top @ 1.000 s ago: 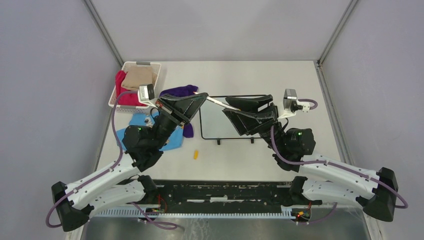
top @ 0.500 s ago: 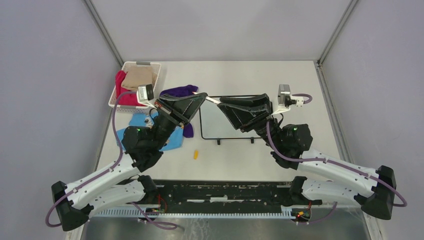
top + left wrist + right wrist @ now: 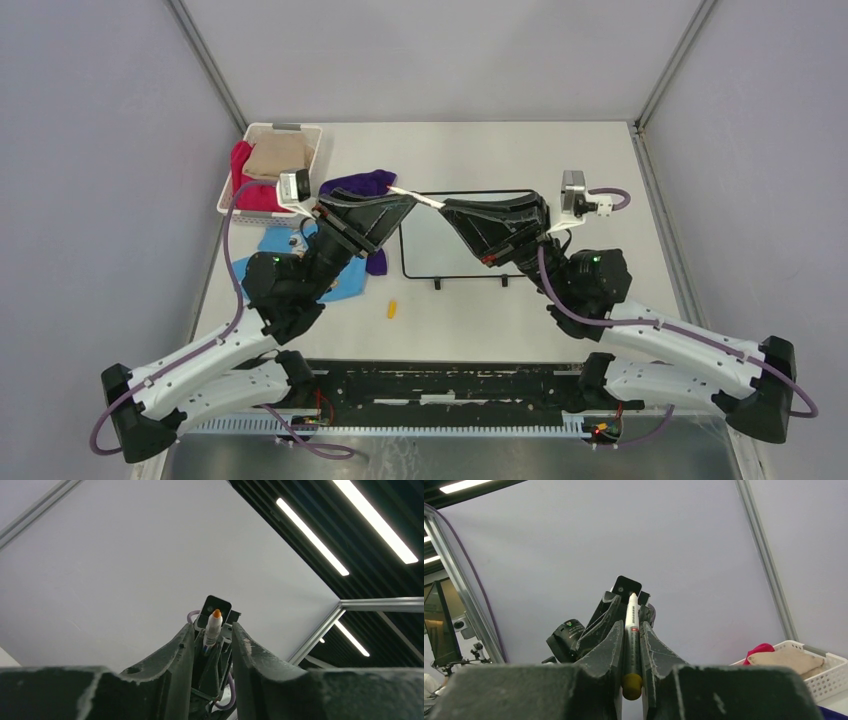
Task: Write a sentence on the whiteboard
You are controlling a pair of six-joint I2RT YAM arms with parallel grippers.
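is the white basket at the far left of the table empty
No, the white basket holds a red cloth and a tan cloth.

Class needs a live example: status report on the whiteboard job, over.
Right tool shut on marker; left tool open around it. Whiteboard flat below, no writing visible. Purple cloth by its left edge.

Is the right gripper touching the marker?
Touching. Right wrist view: the marker sits pinched between the right gripper fingers, no gap on either side.
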